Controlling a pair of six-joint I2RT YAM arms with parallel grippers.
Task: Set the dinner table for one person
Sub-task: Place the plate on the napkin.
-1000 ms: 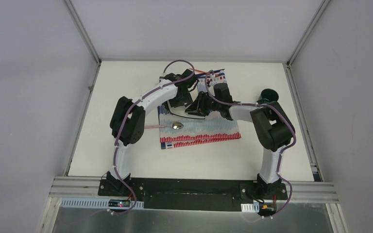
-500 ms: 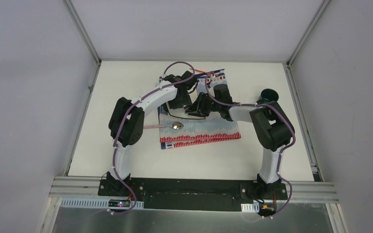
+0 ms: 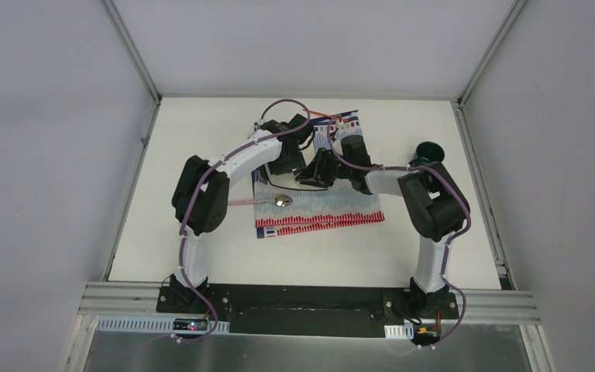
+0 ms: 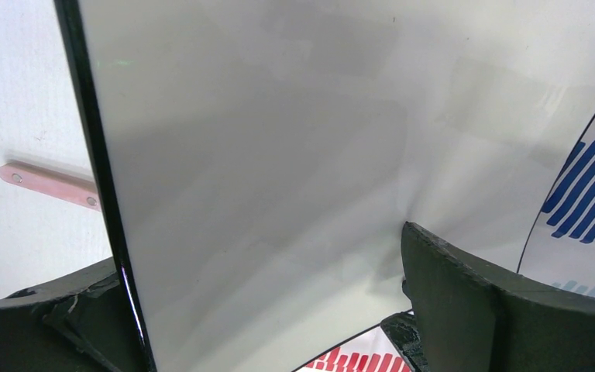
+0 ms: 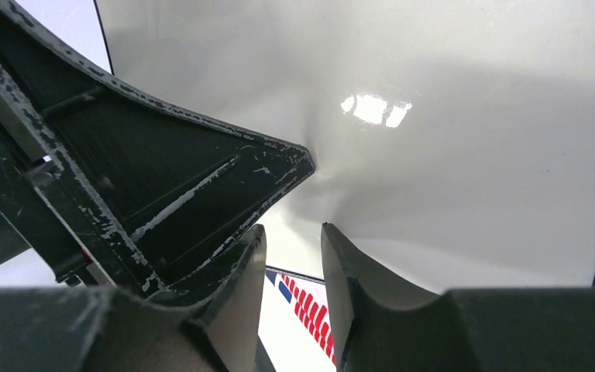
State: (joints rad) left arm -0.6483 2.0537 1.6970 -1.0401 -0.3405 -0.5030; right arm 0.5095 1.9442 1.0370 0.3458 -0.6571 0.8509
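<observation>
Change: the left gripper [image 4: 263,267] has kept its jaws spread wide over the last second. In the top view its arm has eased slightly toward the near left.
Left gripper: still holding the plate, with its two dark fingers standing well apart.
Plate: a glossy white square plate with a thin black rim [image 4: 279,155] fills both wrist views. It sits between the two grippers, over the far part of the cloth.
Right gripper [image 5: 292,232]: unmoved, jaws about half closed astride the plate's rim. Whether the pads actually press the rim I cannot tell from this close view.
Cloth: the red, blue and white striped cloth [image 3: 325,213] lies at the far centre. Its near edge is clear of both arms.
Dinner table [image 3: 201,139]: the large matte-white tabletop with grey rails spreads under everything, bare to the left and right of the cloth.
Spoon: a metal spoon with a pinkish handle [image 3: 279,201] lies on the cloth's left edge, its handle reaching out over the table.
Cup: a dark green round cup [image 3: 430,149] stands at the far right, well apart from the plate.
Meaning: the left arm still has to lower and release the plate. The right gripper probably has to let go too, and the spoon and cup still need bringing beside the plate.
</observation>
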